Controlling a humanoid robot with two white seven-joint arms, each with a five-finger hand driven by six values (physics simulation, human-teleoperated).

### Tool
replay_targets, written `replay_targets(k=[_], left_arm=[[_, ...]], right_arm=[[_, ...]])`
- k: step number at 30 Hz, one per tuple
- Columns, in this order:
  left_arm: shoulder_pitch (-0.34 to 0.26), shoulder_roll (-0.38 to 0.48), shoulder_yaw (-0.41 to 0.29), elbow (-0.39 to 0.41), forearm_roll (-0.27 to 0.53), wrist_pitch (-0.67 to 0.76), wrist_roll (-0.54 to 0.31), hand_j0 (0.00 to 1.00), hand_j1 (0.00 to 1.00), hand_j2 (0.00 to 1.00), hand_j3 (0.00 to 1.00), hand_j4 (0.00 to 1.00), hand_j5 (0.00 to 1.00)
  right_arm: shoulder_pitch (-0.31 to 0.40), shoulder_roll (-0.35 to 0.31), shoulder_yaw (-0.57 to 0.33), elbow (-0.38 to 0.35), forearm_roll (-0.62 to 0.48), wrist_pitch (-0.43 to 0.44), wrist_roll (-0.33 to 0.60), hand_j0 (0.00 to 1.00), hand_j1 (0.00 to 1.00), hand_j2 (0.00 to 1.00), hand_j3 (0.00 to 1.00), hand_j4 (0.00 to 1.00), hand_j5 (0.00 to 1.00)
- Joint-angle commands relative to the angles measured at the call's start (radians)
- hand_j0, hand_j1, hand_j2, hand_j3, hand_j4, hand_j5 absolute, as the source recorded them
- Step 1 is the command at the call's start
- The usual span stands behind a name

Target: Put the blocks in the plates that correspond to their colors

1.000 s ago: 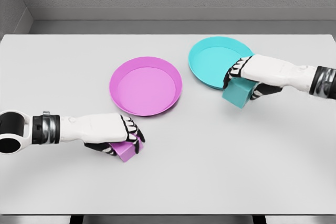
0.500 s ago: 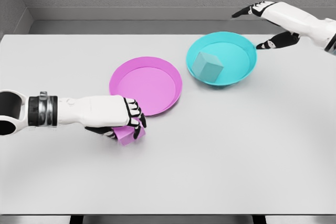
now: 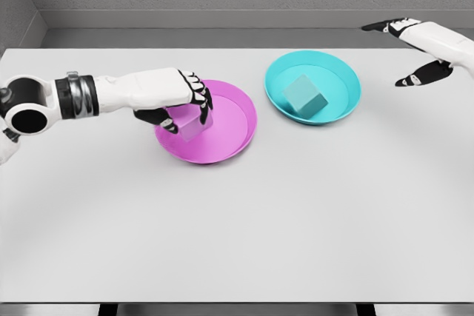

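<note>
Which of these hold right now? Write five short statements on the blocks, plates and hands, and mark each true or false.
1. The cyan block lies inside the cyan plate. True.
2. The left hand is empty. False: its fingers are closed on the pink block.
3. The pink block is over the pink plate. True.
4. The right hand grips the cyan block. False: it is open, away from the cyan plate toward the table's right edge.
5. The two plates are stacked. False: they sit side by side on the table.
</note>
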Motion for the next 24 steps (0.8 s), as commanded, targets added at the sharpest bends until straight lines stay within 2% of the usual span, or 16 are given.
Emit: replay_targets(k=[1,4,5,6,7,17,19,20,21,23,24], left_arm=[[0.002,-0.066,0.005,0.089,-0.015,0.026,-0.001,0.43,0.43,0.43,0.43,0.43,0.43],[0.002,-0.094,0.004,0.111,-0.018,0.032,-0.003,0.49,0.49,0.49,0.49,0.49,0.49],[0.003,-0.094,0.005,0.112,-0.015,0.035,-0.001,0.67,0.67,0.67,0.67,0.67,0.67],[0.003,-0.096,0.005,0.130,-0.012,0.068,0.002,0.95,0.95,0.95,0.95,0.95,0.95],[0.003,-0.096,0.005,0.132,-0.012,0.080,0.002,1.00,1.00,1.00,1.00,1.00,1.00],[0.011,-0.076,0.007,0.132,-0.004,0.065,0.008,1.00,1.00,1.00,1.00,1.00,1.00],[0.017,-0.027,0.031,0.129,-0.003,0.017,0.008,1.00,1.00,1.00,1.00,1.00,1.00],[0.021,0.030,0.054,0.135,0.034,-0.079,0.010,1.00,1.00,1.00,1.00,1.00,1.00],[0.051,0.099,0.077,0.152,0.100,-0.120,0.010,1.00,1.00,1.00,1.00,1.00,1.00],[0.081,0.136,0.133,0.221,0.149,-0.120,0.007,1.00,1.00,1.00,1.00,1.00,1.00],[0.089,0.150,0.134,0.247,0.166,-0.120,0.007,1.00,1.00,1.00,1.00,1.00,1.00]], right_arm=[[0.000,-0.017,-0.002,-0.003,-0.003,0.003,-0.001,1.00,1.00,1.00,1.00,1.00,1.00],[0.014,-0.020,-0.005,-0.008,-0.003,0.003,-0.001,1.00,1.00,1.00,1.00,1.00,1.00],[0.014,-0.033,-0.006,-0.015,-0.003,0.003,-0.001,1.00,1.00,1.00,1.00,1.00,1.00],[0.014,-0.037,-0.006,-0.017,-0.003,0.003,-0.001,1.00,1.00,1.00,1.00,1.00,1.00],[0.014,-0.035,-0.006,-0.017,-0.003,0.003,-0.001,1.00,1.00,1.00,1.00,1.00,1.00],[0.023,-0.049,-0.006,-0.017,0.020,0.003,-0.001,1.00,1.00,1.00,1.00,1.00,1.00],[0.023,-0.052,-0.006,-0.017,0.020,0.003,-0.001,1.00,1.00,1.00,1.00,1.00,1.00],[0.023,-0.053,-0.006,-0.017,0.020,0.003,-0.001,1.00,1.00,1.00,1.00,1.00,1.00],[0.025,-0.055,-0.006,-0.017,0.020,0.003,-0.001,1.00,1.00,1.00,1.00,1.00,1.00],[0.029,-0.054,-0.005,-0.017,0.022,0.003,-0.001,1.00,1.00,1.00,1.00,1.00,1.00],[0.029,-0.054,-0.005,-0.017,0.022,0.003,-0.001,1.00,1.00,1.00,1.00,1.00,1.00]])
